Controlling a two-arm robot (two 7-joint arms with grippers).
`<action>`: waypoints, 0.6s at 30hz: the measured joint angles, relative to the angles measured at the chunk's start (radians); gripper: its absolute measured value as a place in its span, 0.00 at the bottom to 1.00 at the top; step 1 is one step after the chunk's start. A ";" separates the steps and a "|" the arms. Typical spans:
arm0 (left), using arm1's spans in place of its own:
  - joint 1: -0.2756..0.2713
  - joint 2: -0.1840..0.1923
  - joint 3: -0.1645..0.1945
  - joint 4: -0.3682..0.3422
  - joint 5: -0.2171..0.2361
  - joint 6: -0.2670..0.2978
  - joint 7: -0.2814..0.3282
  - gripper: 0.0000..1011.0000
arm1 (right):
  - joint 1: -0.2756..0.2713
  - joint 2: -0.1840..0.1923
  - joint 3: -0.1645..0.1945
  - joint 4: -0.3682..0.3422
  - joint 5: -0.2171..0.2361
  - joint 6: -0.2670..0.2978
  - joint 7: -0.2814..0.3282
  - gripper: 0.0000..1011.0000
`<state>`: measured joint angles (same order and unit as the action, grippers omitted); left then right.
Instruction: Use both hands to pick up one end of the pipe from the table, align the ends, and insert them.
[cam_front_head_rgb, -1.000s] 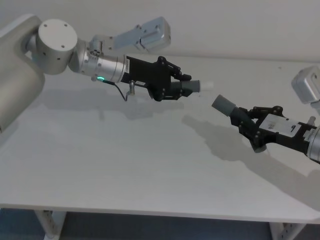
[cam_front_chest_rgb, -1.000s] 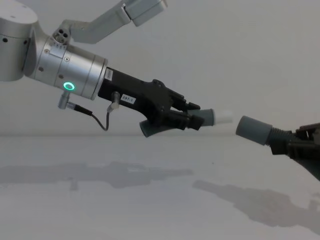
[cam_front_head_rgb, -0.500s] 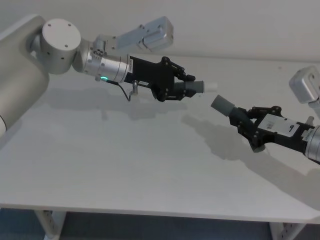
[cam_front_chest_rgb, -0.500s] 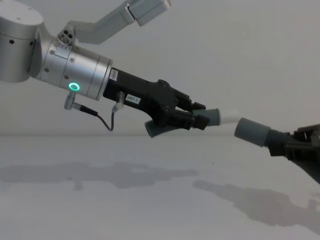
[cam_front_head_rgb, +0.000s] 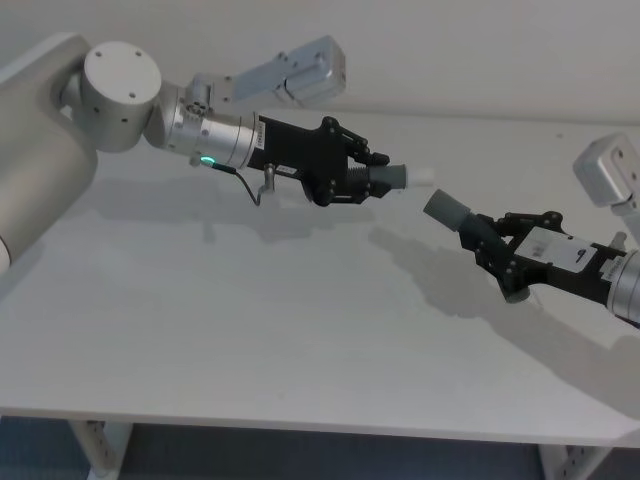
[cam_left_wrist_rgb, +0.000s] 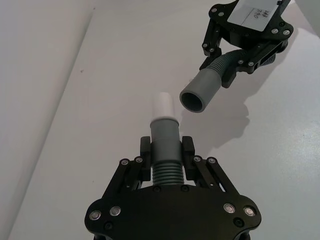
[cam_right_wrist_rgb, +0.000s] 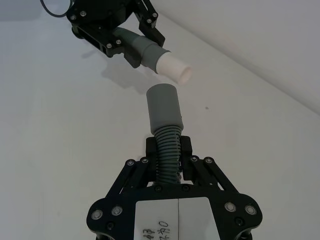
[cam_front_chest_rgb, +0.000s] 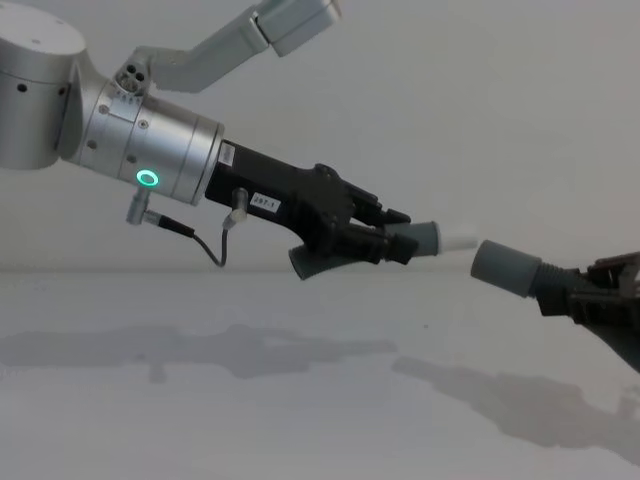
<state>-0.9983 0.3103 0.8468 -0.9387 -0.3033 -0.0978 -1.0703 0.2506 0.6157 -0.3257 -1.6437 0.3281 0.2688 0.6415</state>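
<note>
Both pipe pieces are held in the air above the table. My left gripper is shut on the piece with the whitish tip. My right gripper is shut on the ribbed piece with the wider grey socket. The two ends face each other across a small gap, the tip a little higher than the socket and slightly off its axis.
The table's front edge runs along the bottom of the head view and a wall stands behind. Shadows of both arms lie on the surface below the pieces.
My left gripper has drawn the whitish tip a little closer to the socket. The right gripper has barely shifted.
</note>
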 joint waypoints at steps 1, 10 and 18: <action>0.000 0.000 0.000 0.000 -0.001 0.000 0.001 0.34 | 0.000 0.000 -0.001 0.000 0.000 0.000 -0.001 0.26; 0.003 0.001 0.004 0.002 -0.007 0.001 0.004 0.34 | 0.004 0.004 -0.005 -0.002 0.005 0.001 -0.009 0.26; 0.000 -0.008 0.005 0.021 -0.012 -0.010 0.001 0.34 | 0.007 0.008 -0.008 -0.009 0.016 0.007 -0.016 0.26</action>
<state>-0.9980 0.3023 0.8515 -0.9178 -0.3154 -0.1074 -1.0694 0.2574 0.6234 -0.3338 -1.6526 0.3442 0.2761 0.6256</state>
